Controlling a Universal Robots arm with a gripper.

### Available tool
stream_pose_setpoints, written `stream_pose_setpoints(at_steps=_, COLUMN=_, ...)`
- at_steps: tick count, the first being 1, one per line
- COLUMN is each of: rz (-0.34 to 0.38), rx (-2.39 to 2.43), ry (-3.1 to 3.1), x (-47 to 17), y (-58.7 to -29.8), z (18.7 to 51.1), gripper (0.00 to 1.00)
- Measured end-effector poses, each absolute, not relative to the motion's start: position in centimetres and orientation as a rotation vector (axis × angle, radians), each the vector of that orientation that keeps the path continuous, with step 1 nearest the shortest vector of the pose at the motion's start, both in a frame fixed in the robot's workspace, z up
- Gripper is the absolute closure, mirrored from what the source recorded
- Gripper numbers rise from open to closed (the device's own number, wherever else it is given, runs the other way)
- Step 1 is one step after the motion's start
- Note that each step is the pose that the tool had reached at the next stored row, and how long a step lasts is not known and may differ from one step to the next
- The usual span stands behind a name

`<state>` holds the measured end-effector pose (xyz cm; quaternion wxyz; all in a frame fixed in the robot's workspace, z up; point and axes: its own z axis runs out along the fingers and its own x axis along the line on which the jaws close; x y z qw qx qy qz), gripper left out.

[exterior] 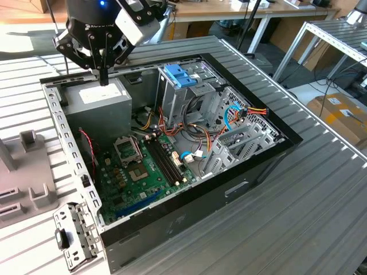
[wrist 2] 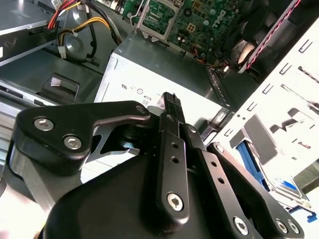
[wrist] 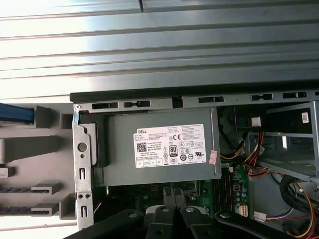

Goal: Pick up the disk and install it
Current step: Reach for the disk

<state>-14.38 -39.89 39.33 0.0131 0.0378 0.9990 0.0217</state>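
Note:
My gripper (exterior: pixel 104 77) hangs over the back corner of the open computer case (exterior: pixel 261 163) at the exterior view's left, just above the grey power supply box (exterior: pixel 100 100). Its black fingers meet at the tips with nothing between them, as both wrist views show (wrist 2: pixel 172 102) (wrist: pixel 172 193). The disk (wrist: pixel 14 113) appears as a bright blue edge at the frame's border in the first wrist view, lying on a grey fixture (wrist: pixel 47 149) outside the case wall and well apart from the gripper. In the second wrist view, blue rails and a flat labelled body (wrist 2: pixel 285 188) show past the perforated case wall.
A paler blue bracket (exterior: pixel 179 74) sits on top of the drive cage (exterior: pixel 198 94) inside the case. The motherboard (exterior: pixel 143 172) and loose cables (exterior: pixel 241 112) cover the case floor. The grey slotted fixture (exterior: pixel 26 172) and a metal bracket (exterior: pixel 74 235) lie on the ribbed table (exterior: pixel 298 217).

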Motion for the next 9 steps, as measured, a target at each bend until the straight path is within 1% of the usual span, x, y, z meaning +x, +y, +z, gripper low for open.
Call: stream_pose_setpoints(at_steps=9, rz=0.068, rx=0.118, ry=3.113, x=-14.90, y=-39.89, z=39.33, gripper=0.89)
